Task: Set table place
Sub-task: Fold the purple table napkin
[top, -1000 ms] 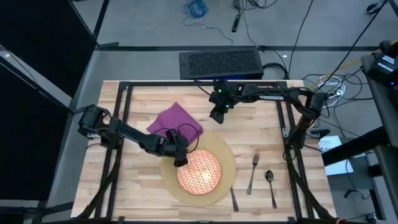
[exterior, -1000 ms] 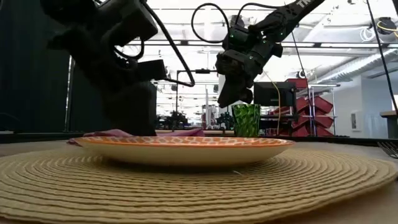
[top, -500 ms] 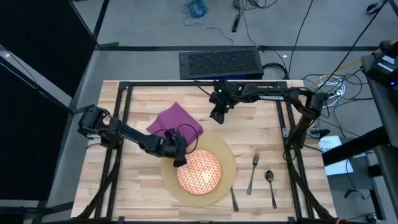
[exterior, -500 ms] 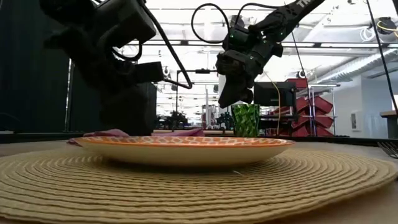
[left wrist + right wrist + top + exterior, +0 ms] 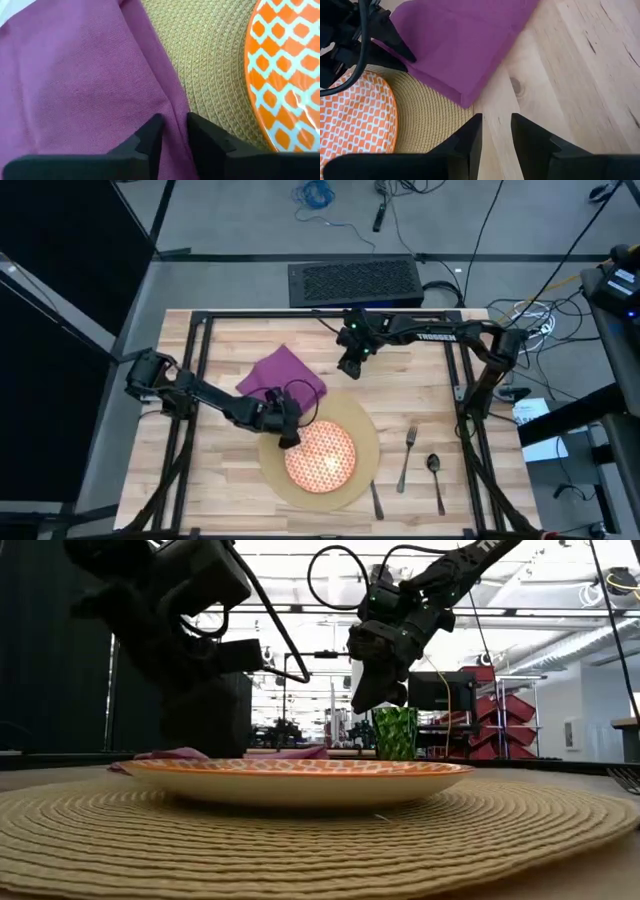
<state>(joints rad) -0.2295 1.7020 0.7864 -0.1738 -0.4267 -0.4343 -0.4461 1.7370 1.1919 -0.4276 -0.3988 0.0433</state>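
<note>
Place (image 5: 362, 442) just beside left pincer (image 5: 290, 438)

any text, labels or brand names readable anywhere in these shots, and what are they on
"TROSSEN": white lettering on the right arm's forearm link in the high view, small but just legible.
"TR": the same lettering, cut off by the picture's top edge, on that arm in the low view.
Nothing else: the plate, the place, the purple napkin, the cutlery and the green cup carry no text that shows.
</note>
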